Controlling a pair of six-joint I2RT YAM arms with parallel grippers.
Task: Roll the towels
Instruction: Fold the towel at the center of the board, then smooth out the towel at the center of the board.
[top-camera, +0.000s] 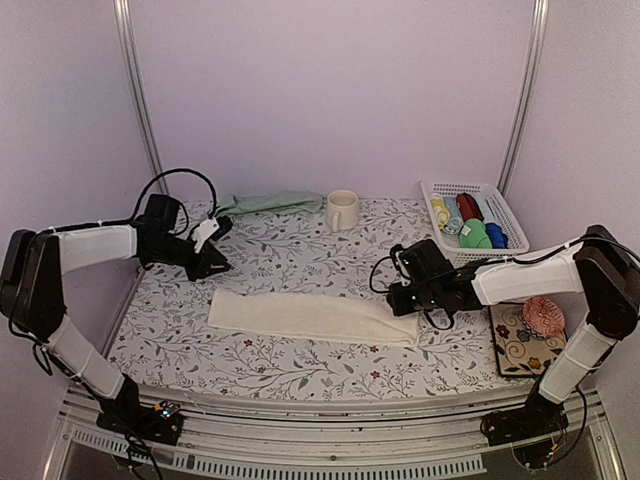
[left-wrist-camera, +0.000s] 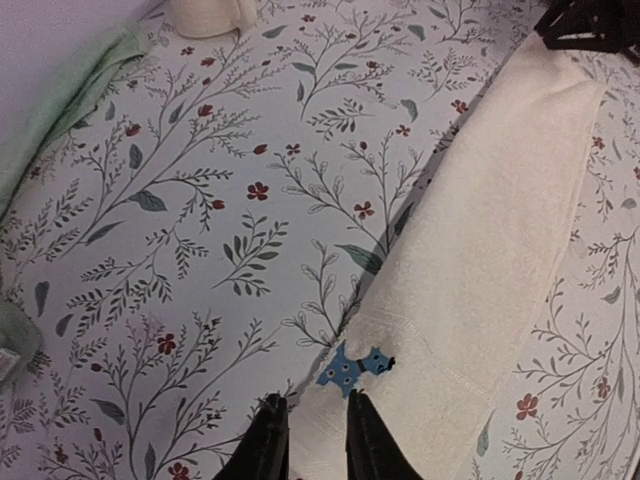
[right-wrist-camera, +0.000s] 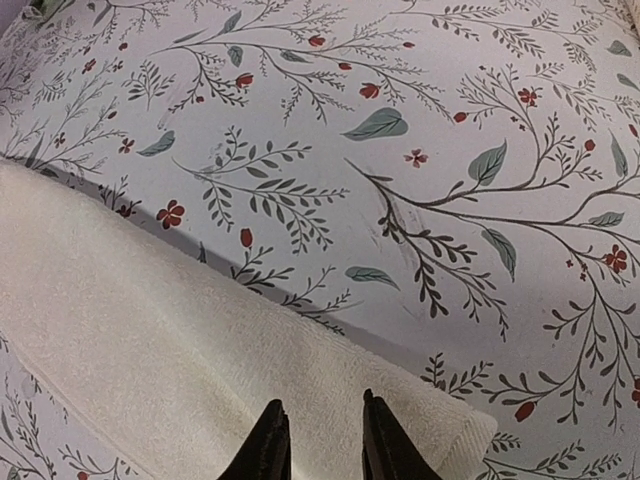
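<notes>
The cream towel (top-camera: 310, 315) lies flat on the flowered tablecloth, folded into a long strip running left to right. Its blue mark (left-wrist-camera: 355, 368) sits at the left corner. My left gripper (top-camera: 213, 262) hovers by that corner; in the left wrist view its jaws (left-wrist-camera: 315, 425) stand narrowly apart over the towel's edge (left-wrist-camera: 480, 250), pinching nothing. My right gripper (top-camera: 398, 298) is over the towel's right end (right-wrist-camera: 200, 350); its jaws (right-wrist-camera: 320, 430) are also slightly apart and open. The sage green towel (top-camera: 270, 202) lies crumpled at the back edge.
A cream mug (top-camera: 341, 210) stands at the back centre. At the back right, a white basket (top-camera: 503, 205) holds several rolled coloured cloths. A dark patterned square (top-camera: 520, 345) with a pink ball (top-camera: 543, 315) sits at the right edge.
</notes>
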